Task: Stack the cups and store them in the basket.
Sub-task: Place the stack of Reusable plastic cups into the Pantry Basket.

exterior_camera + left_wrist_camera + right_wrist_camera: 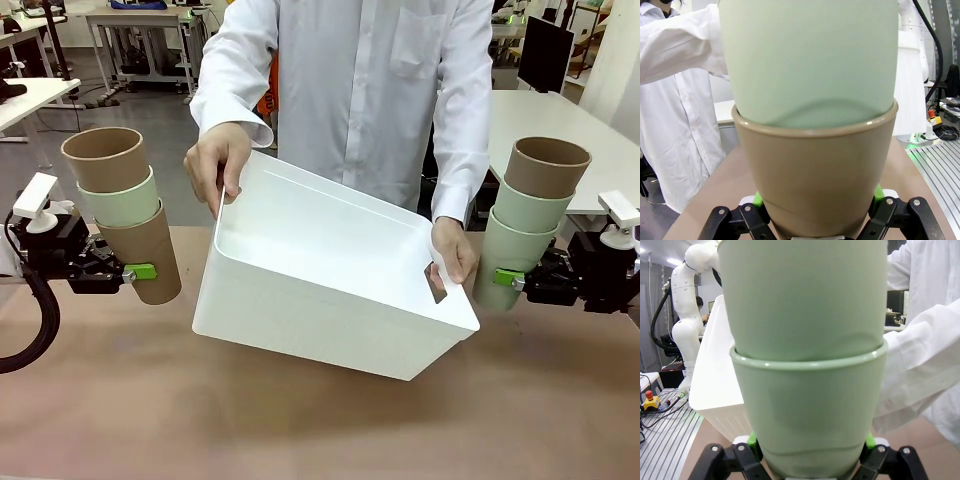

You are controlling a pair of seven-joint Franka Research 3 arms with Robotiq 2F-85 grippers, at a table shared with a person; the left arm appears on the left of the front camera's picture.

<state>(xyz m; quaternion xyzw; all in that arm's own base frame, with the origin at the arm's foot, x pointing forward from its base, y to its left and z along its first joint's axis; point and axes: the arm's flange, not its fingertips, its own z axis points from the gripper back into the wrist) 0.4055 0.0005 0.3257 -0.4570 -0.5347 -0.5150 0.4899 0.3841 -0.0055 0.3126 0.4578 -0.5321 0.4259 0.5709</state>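
Observation:
My left gripper (140, 271) is shut on the bottom tan cup (145, 262) of a stack of three held above the table's left side: tan, mint green (120, 197), tan on top (105, 158). The left wrist view shows that tan cup (815, 175) between the green pads with a mint cup (810, 60) nested in it. My right gripper (508, 277) is shut on the lowest mint cup (510, 255) of a second stack, topped by a tan cup (546, 165). A person holds the white basket (330, 290) by both ends, tilted toward me, between the two stacks.
The person in a white shirt stands at the far side, one hand (215, 165) on the basket's left rim, the other hand (455, 250) at its right handle slot. The brown tabletop (300, 420) lies under the basket. Other tables stand behind.

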